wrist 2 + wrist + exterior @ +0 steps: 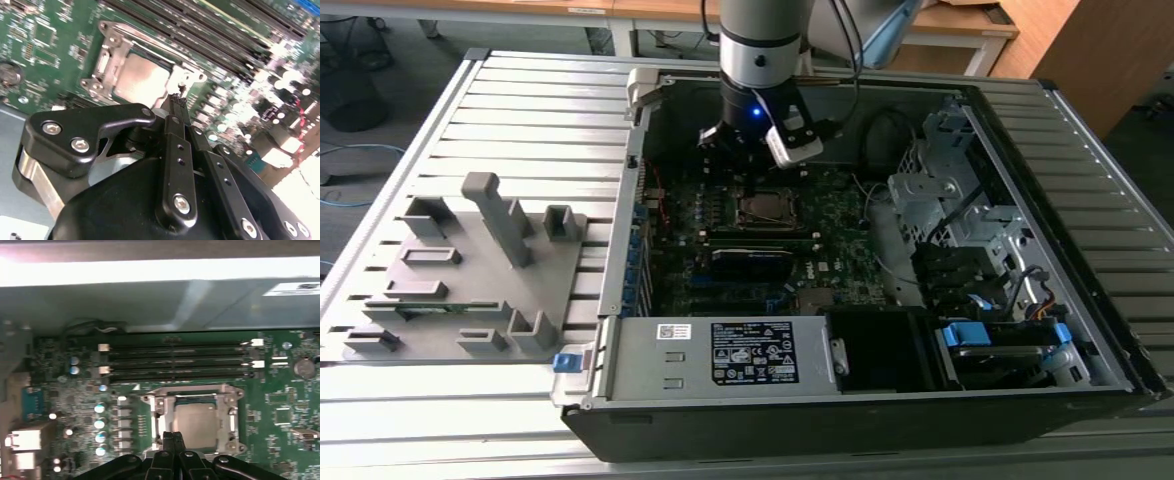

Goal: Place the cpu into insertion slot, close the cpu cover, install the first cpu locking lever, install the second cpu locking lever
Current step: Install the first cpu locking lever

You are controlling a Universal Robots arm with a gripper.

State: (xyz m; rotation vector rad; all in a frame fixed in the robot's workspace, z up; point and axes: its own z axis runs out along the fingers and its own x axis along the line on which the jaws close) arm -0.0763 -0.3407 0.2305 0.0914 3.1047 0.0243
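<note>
The cpu point(197, 424) point(142, 82), with a dull grey top, lies flat in the insertion slot point(744, 213) on the green motherboard. The silvery cpu cover point(195, 390) point(107, 55) lies down around it, so the chip shows through its square cut-out. My gripper point(172, 436) point(177, 101) hangs just above one edge of the cover. Its two black fingers are pressed together, shut, with nothing between them. In the exterior view the gripper point(744, 160) hangs inside the open case, just behind the slot.
Long black memory slots point(175, 360) run beside the socket. The power supply point(754, 352) with its white-and-black label fills the case's front. A drive cage point(961, 200) and cables stand at the exterior view's right. A grey fixture tray point(454, 270) lies outside the case on the slatted table.
</note>
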